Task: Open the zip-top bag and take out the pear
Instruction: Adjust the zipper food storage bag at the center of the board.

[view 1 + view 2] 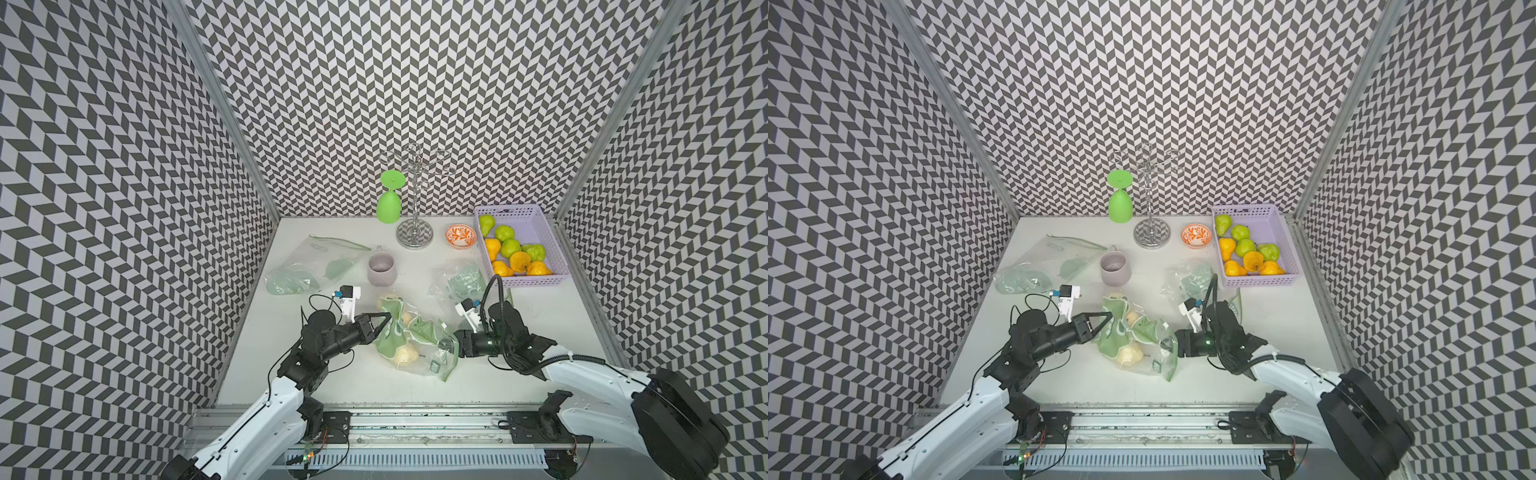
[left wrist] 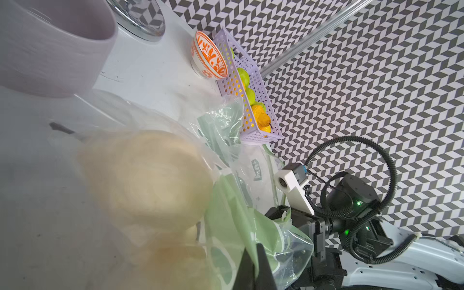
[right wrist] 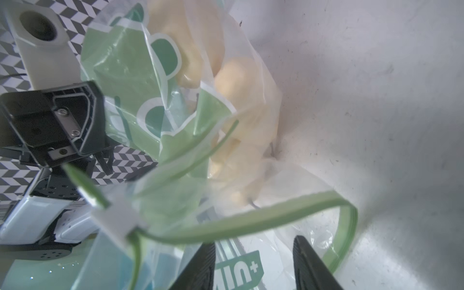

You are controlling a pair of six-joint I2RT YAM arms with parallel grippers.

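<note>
The zip-top bag (image 1: 432, 357) (image 1: 1154, 357) lies crumpled at the table's middle front, clear film with green print. Pale yellow pears show through it; the nearest pear (image 1: 405, 355) (image 1: 1129, 355) (image 2: 150, 175) (image 3: 241, 82) lies at its front. My left gripper (image 1: 384, 320) (image 1: 1106, 318) (image 2: 253, 248) is shut on a fold of the bag's green film at its left side. My right gripper (image 1: 451, 347) (image 1: 1173, 345) (image 3: 253, 243) is at the bag's right end. Its jaws stand apart with clear printed film between them, just under the green zip strip (image 3: 251, 218) and its white slider (image 3: 115, 221).
A lilac basket (image 1: 536, 282) of green and orange pears stands at the back right, beside an orange patterned bowl (image 1: 460, 237). A lilac mug (image 1: 381, 269) sits behind the bag. A chrome rack (image 1: 414, 232) and a green goblet (image 1: 390, 203) are at the back. Two more bags (image 1: 316, 266) (image 1: 461, 282) lie left and right.
</note>
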